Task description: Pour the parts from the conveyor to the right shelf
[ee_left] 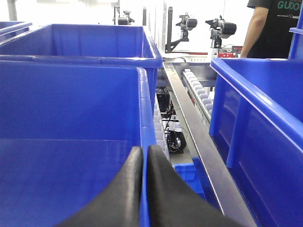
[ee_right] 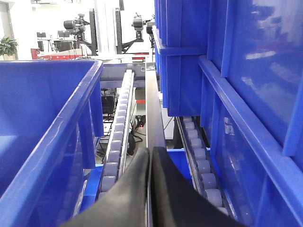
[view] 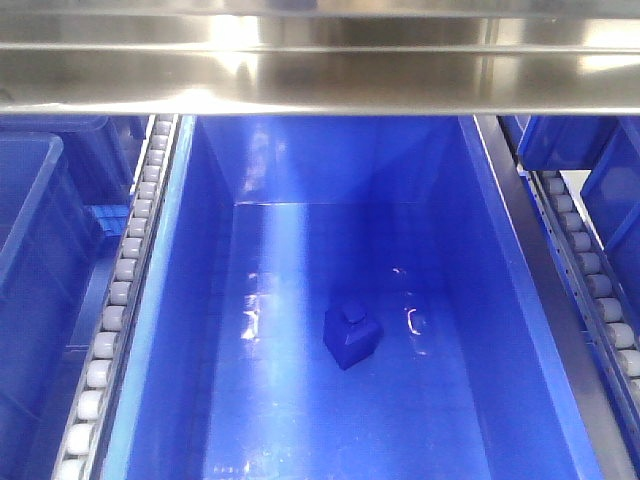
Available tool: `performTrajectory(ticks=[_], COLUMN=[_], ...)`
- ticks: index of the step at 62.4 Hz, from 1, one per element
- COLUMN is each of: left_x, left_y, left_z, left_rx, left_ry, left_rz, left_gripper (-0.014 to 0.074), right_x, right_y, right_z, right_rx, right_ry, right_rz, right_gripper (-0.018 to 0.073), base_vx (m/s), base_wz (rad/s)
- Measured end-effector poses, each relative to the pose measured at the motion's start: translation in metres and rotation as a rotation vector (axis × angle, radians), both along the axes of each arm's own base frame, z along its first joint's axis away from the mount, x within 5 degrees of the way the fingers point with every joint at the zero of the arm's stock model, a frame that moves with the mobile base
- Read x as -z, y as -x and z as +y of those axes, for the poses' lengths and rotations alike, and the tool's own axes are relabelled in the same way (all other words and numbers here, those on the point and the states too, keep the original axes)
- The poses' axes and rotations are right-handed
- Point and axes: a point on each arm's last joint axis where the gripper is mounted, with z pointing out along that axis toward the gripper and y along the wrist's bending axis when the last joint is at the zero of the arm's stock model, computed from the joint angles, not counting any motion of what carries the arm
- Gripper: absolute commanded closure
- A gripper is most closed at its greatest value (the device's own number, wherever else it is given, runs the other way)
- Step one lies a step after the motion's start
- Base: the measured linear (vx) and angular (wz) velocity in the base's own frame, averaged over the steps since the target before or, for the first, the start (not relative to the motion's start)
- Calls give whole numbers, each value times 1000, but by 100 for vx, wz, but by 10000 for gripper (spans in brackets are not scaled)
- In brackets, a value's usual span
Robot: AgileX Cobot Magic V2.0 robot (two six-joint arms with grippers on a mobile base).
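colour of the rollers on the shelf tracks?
White, small plastic rollers on the shiny steel shelf; clearest in the right wrist view.

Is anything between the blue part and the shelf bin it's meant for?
Nothing. The part already lies on the floor of the middle bin on the shelf. Both grippers, left and right, are shut and outside it.

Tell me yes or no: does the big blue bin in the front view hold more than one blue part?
No. A single blue part lies on the floor of the bin, with nothing else inside.
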Motion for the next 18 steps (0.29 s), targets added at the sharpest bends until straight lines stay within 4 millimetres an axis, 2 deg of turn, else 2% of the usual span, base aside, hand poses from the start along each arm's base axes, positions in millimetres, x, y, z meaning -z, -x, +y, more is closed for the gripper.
performTrajectory(ticks=[18], left_x=[0], left_y=[0], left_z=[0], left_rx=[0], left_ry=[0], left_rz=[0], left_gripper=[603], right_x=[0], right_y=[0], right_z=[0], right_rx=[0], right_ry=[0], right_rz=[0], right_gripper=[569], base_vx=[0], base_wz=[0])
